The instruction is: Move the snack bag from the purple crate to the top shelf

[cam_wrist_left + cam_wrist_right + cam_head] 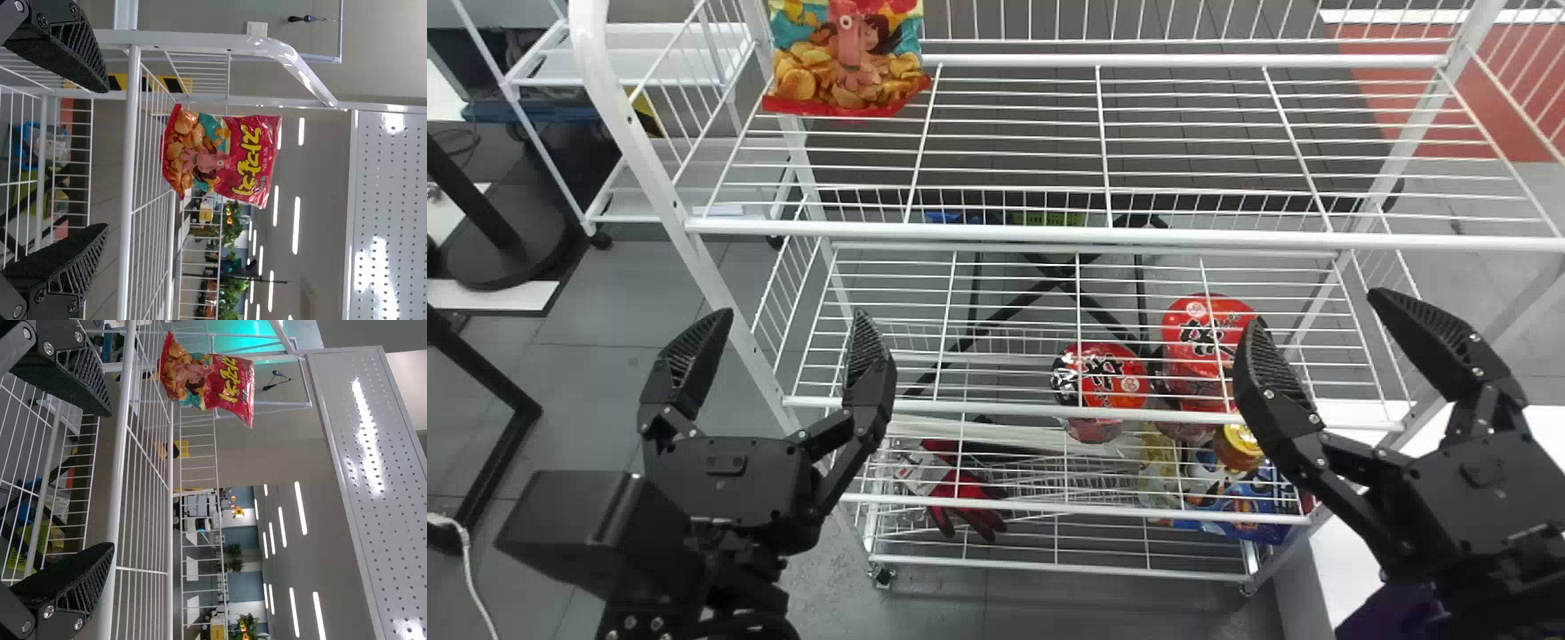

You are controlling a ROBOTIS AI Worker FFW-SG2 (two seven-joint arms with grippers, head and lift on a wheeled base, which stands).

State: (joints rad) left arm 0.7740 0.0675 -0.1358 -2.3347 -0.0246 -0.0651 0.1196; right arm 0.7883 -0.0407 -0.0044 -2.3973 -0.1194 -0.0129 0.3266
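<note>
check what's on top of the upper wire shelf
A snack bag stands at the left end of the upper wire shelf, its printed front facing the robot. The bag covers whatever is directly behind it, so that cannot be seen.

yellow lettering on the snack bag [220, 157], black lettering on round red packages [1100, 375]

Shop-like setup; wire shelves [1014, 233], red-lidded tubs [1104, 378], perforated panel [393, 200].
</note>
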